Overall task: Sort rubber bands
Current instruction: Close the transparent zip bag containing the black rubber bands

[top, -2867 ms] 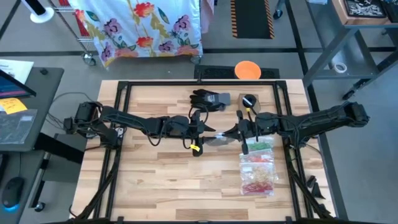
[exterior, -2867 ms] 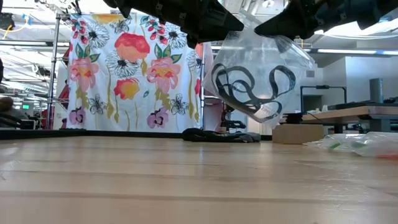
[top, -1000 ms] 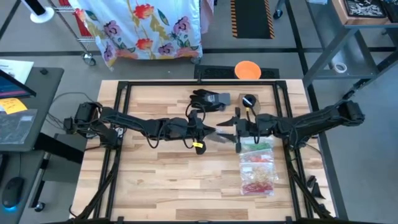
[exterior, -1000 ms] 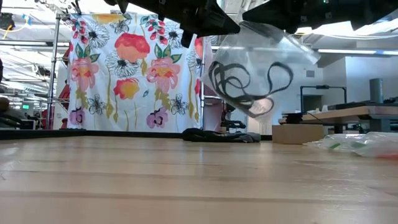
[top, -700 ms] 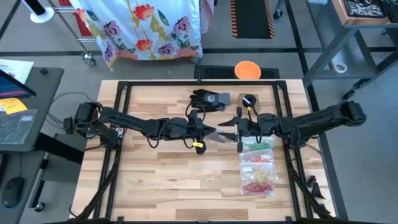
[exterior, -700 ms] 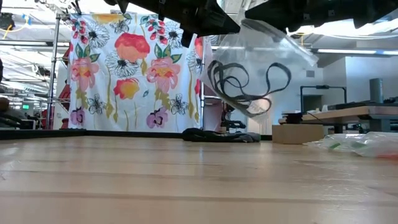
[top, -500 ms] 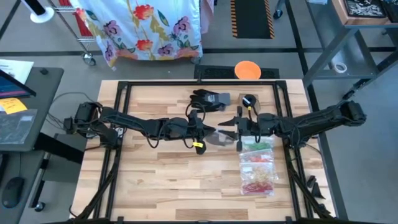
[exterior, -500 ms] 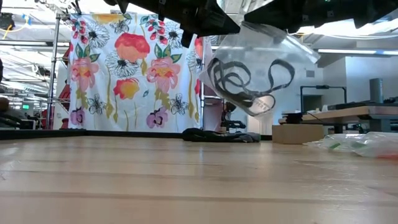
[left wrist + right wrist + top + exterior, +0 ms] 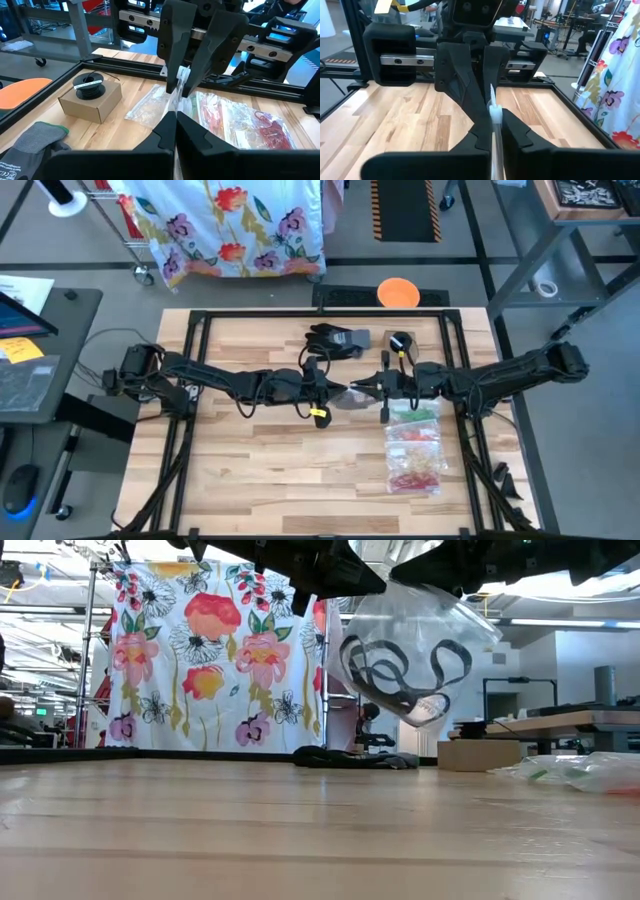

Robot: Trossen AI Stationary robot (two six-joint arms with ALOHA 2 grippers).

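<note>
Hanging in the air over the middle of the table [image 9: 250, 450], a clear plastic bag [image 9: 415, 655] with several black rubber bands [image 9: 395, 675] inside is held up between both arms. The left gripper [image 9: 330, 391] is pressed together on one edge of the bag, and the right gripper [image 9: 372, 388] pinches the opposite edge, fingers closed tight against the plastic; the two face each other nearly tip to tip. In the low view the bag hangs clear of the wood, its black loops gathered in the lower part. Near the right edge of the table lie other clear bags [image 9: 415, 448] with green, orange, yellow and red bands, flat on the surface just below the right gripper. Toward the far edge a black glove [image 9: 328, 337] rests beside a small cardboard box [image 9: 91, 100] with a black spool on top.
</note>
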